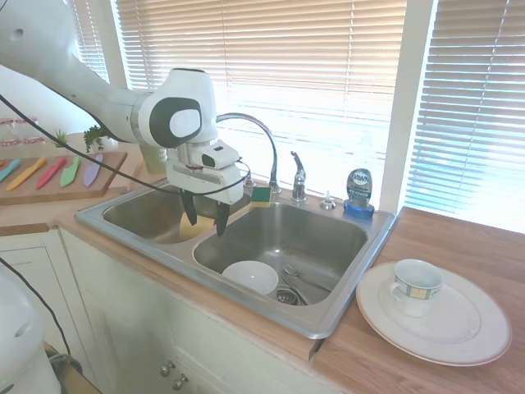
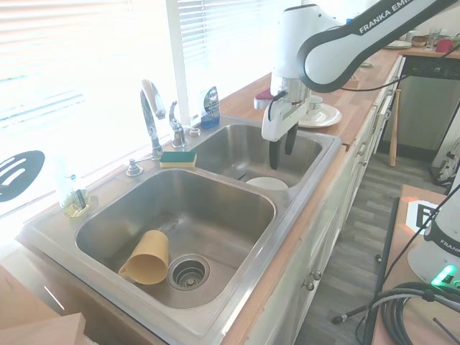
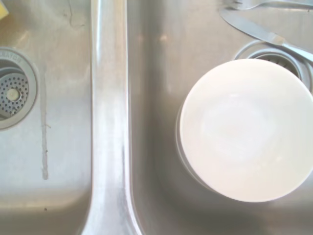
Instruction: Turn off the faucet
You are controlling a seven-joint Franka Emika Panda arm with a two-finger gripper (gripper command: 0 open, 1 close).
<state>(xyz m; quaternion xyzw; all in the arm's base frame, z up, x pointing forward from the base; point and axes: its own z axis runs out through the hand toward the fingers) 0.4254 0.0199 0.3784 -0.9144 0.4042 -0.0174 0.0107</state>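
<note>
The faucet [image 1: 250,127], its chrome gooseneck arching high, stands on the back rim of the double sink [image 1: 344,291] behind the pincer [image 1: 205,222], its lever handle [image 1: 298,174] a little further along the rim. The pincer hangs empty above the divider between the two basins, fingers pointing down and spread fully. A white bowl [image 3: 247,129] sits below and just to one side of it, by the drain, and a yellow cup [image 2: 146,256] lies in the other basin
</note>
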